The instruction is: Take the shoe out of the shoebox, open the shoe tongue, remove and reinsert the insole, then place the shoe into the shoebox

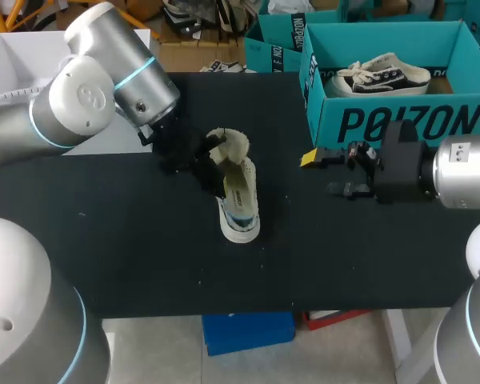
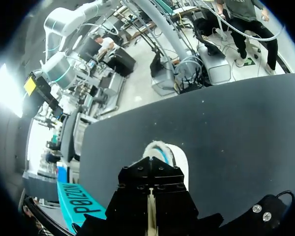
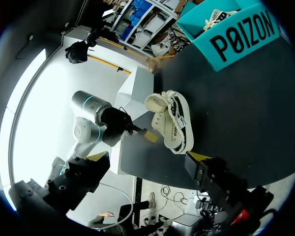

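A cream slip-on shoe lies on the black table, its opening toward the far edge. My left gripper is shut at the shoe's opening. In the left wrist view its black fingers are pressed together over the shoe, and I cannot tell whether they pinch any part of it. My right gripper stands open to the right of the shoe with nothing between its fingers. From its wrist view the shoe lies ahead, with the left gripper at its side.
The teal shoebox stands at the back right, behind my right gripper, and holds a black-and-white sneaker. A second teal box sits behind the table's far edge. Bare black table lies in front of the shoe.
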Controlling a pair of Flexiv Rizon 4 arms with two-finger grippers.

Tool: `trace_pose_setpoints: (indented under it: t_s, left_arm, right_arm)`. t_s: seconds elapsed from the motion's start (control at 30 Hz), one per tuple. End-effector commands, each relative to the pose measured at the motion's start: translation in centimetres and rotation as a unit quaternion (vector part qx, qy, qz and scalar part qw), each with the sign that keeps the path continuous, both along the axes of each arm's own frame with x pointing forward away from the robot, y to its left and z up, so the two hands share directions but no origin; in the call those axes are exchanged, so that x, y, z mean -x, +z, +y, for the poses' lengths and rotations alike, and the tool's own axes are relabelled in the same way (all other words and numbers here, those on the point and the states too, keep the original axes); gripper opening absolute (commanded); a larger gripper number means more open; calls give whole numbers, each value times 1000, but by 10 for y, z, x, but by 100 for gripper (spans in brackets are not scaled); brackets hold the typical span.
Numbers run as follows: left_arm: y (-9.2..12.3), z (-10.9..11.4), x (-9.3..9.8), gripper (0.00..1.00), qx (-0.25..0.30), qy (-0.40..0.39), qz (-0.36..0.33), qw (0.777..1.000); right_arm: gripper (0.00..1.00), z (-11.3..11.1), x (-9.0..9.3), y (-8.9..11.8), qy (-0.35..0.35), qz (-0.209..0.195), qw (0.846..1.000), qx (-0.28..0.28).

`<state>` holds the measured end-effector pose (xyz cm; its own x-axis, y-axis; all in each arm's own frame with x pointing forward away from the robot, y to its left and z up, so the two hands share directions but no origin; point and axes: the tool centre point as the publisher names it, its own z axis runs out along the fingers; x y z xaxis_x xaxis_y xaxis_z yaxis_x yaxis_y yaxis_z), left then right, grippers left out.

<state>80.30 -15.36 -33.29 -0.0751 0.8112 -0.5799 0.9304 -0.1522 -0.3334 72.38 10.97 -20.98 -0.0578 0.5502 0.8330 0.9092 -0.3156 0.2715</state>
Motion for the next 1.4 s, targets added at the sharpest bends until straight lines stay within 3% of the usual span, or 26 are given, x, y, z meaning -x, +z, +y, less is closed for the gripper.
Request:
trace_pose_setpoints:
  t_s: [0.03, 1.4]
  left_arm:
    - [-2, 3, -2, 0, -22, -2, -10, 1000]
    - [-51, -21, 2, 0, -103, -55, -38, 992]
  right_arm:
    - [100, 0, -1, 0, 0, 0, 1000, 0]
    - [100, 0, -1, 0, 0, 0, 1000, 0]
